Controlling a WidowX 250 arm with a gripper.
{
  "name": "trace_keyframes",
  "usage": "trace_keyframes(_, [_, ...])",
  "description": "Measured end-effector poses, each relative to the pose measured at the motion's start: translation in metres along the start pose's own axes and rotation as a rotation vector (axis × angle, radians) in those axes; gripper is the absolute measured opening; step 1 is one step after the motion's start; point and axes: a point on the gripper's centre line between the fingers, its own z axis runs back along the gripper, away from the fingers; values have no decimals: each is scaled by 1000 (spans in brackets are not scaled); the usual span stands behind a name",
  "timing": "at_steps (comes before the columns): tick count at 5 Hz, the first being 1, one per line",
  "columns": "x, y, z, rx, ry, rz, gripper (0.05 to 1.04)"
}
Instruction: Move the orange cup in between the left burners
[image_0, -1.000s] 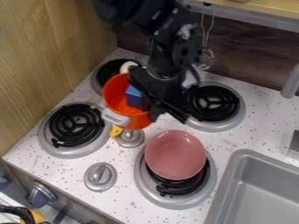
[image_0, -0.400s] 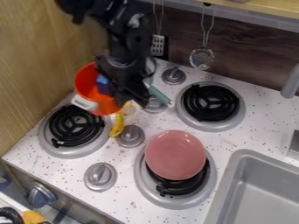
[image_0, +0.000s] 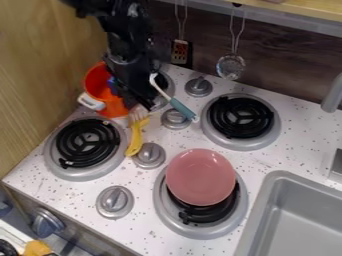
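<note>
Our claw (image_0: 133, 102) grips the orange cup (image_0: 97, 82) by its right side, upper left in the frame. We should lower it level between the lower-left burner (image_0: 85, 144) and upper-left burner (image_0: 167, 86), clearing the fork (image_0: 137, 114).

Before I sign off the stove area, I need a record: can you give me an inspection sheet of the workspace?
Surface: white speckled stovetop, four burners.
Job's things: orange cup, blue object inside, behind the front left burner; rear left burner partly hidden.
Clutter: pink dish on the front right burner; yellow utensil; teal-handled utensil.
Gripper: at the cup's right side in the picture.
Cables: nothing seen for certain.
Surroundings: wood panel left, sink right, strainer hanging behind.
</note>
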Motion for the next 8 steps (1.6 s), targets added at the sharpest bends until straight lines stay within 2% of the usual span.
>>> trace_keyframes(1, [5, 14, -11, -1, -23, -10, 68])
trace_keyframes(2, [7, 18, -26, -12, -22, -24, 68])
trace_keyframes(4, [-4, 27, -44, -3, -8, 28, 68])
trace_keyframes(6, [-6, 29, -59, -3, -30, 30, 68])
trace_keyframes(7, [-10, 35, -59, 18, -16, 47, 95])
trace_keyframes(8, [-12, 38, -59, 33, 1, 78, 271])
